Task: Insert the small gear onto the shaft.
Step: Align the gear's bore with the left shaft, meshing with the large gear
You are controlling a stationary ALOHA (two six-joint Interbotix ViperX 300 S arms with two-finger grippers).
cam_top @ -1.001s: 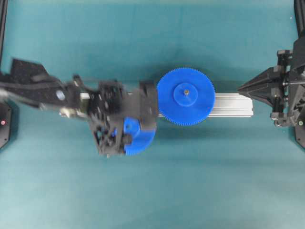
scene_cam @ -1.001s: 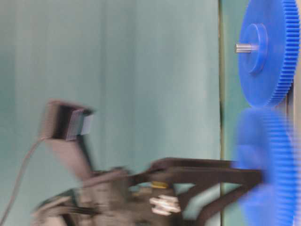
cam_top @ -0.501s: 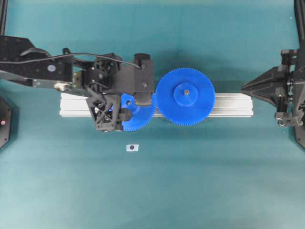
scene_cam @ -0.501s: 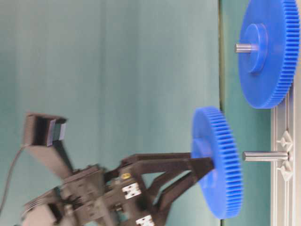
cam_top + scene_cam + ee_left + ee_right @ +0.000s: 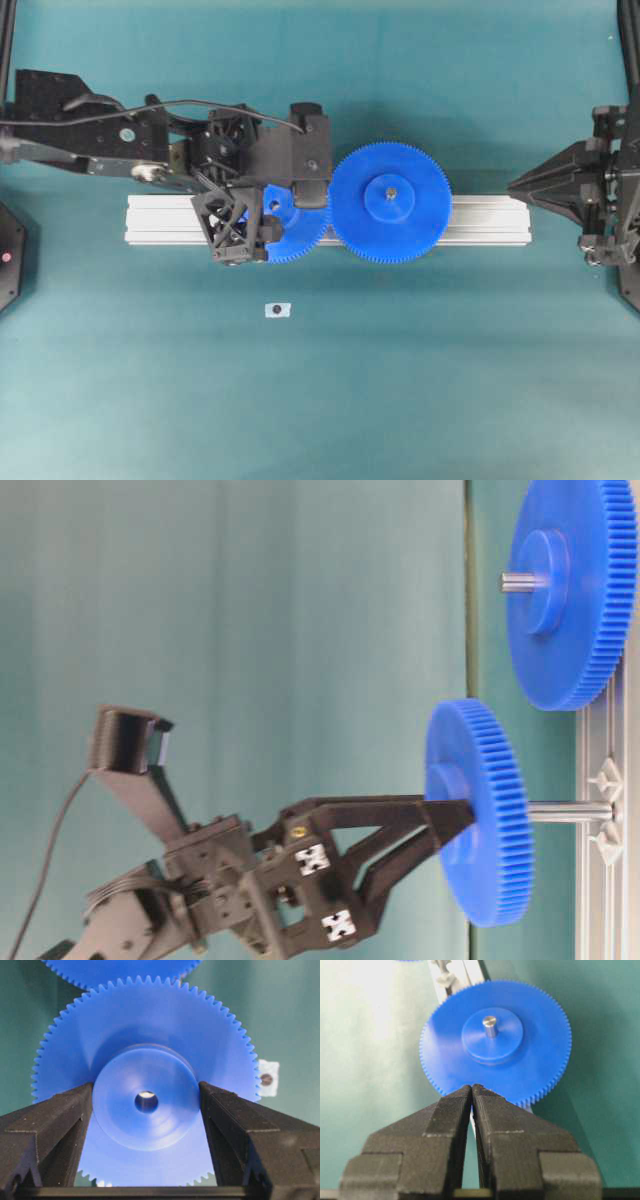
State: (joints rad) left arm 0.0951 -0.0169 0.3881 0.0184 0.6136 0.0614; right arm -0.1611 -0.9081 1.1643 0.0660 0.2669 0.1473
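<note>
My left gripper [image 5: 146, 1110] is shut on the raised hub of the small gear [image 5: 146, 1097], with one black finger [image 5: 60, 1120] on each side. The centre hole faces the wrist camera and a pale glint shows inside it. In the table-level view the small gear [image 5: 478, 810] is level with the shaft [image 5: 570, 811], whose tip disappears behind the gear's face. From overhead the small gear [image 5: 298, 236] sits over the rail, teeth beside the larger blue gear [image 5: 390, 203]. My right gripper [image 5: 471, 1089] is shut and empty, off the rail's right end [image 5: 515, 185].
The aluminium rail [image 5: 490, 220] runs across the table's middle and carries the shaft's bracket [image 5: 605, 810]. The larger gear [image 5: 495, 1040] sits on its own grey pin [image 5: 490, 1022]. A small white tag [image 5: 278, 310] lies on the green mat in front of the rail.
My left gripper carried the small gear from in front of the rail to over it. The white tag came into view.
</note>
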